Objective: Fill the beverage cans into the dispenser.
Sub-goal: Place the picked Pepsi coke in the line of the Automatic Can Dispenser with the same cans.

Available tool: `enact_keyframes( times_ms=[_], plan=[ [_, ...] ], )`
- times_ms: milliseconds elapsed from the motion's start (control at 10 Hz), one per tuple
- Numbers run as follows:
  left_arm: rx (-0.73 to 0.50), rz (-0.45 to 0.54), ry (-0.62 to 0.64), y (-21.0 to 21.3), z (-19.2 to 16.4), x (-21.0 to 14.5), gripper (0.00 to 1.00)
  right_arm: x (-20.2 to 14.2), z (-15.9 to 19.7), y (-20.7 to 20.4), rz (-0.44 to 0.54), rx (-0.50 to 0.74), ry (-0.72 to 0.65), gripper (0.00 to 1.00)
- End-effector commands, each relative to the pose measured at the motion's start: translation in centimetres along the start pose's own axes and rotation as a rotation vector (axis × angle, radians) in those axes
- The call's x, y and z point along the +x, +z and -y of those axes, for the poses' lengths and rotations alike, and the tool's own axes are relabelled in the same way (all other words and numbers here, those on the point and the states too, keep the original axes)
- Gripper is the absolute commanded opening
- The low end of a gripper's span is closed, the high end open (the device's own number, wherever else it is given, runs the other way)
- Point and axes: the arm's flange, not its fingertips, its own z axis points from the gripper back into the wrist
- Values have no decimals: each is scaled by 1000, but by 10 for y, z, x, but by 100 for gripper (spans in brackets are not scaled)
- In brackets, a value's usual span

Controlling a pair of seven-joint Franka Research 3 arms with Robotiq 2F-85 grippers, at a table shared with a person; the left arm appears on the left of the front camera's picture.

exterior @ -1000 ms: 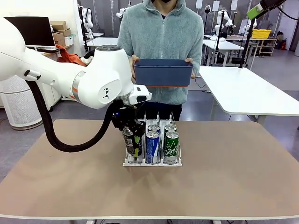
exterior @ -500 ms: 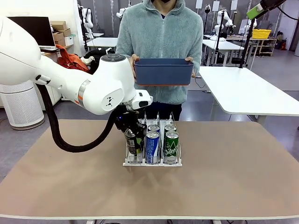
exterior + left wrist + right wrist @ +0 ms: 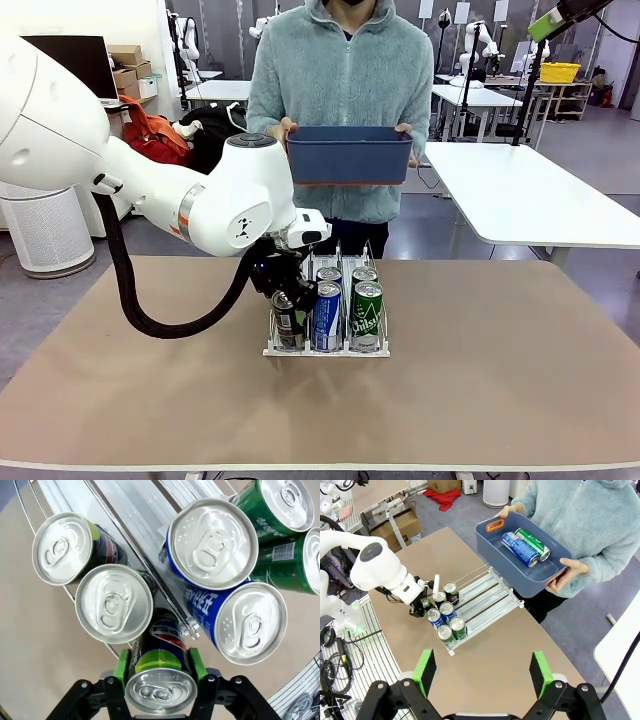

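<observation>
- A white robot arm reaches in from the left and holds its left tool [image 3: 284, 288] over a clear three-lane rack [image 3: 325, 351] near the middle of a tan table [image 3: 480, 380].
- The left tool is pinching a black can [image 3: 161, 642] just below its silver top, with one green pad pressed against each side.
- This held can is upright at the near end of the rack's left lane. Its bottom rests on the rack's white base.
- Two more black cans [image 3: 114, 602] stand upright behind it in the same lane, close together, the nearer one just beside the held can.
- Two blue cans [image 3: 212, 542] stand one behind the other in the middle lane.
- Two green cans [image 3: 285, 500] stand the same way in the right lane.
- The right tool [image 3: 482, 672] hangs high above the table, well apart from the rack. Its two fingers are spread wide with nothing between them.
- At the far side of the table a person in a grey-green fleece holds a dark blue bin [image 3: 517, 577] with both hands [image 3: 570, 570], one at each end.
- Inside the bin one blue can [image 3: 520, 550] and one green can [image 3: 534, 544] lie on their sides, next to each other.
</observation>
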Motion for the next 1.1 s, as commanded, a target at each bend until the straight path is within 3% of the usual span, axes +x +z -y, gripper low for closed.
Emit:
enact_keyframes(
  times_ms=[0,300,400,500,600,1000],
  plan=[
    [21,17,13,6,-1,0,58,0,-1,-1,0,5,-4,100],
    [1,1,3,1,-1,0,62,0,-1,-1,0,5,-4,100],
    [-1,11,-5,2,1,-3,77,0,-1,-1,0,5,-4,100],
    [8,16,7,8,3,-5,82,0,-1,-1,0,5,-4,100],
    [18,21,14,14,6,-9,97,0,-1,-1,0,5,-4,100],
    [47,25,50,30,23,-17,100,0,-1,-1,0,5,-4,100]
  ],
)
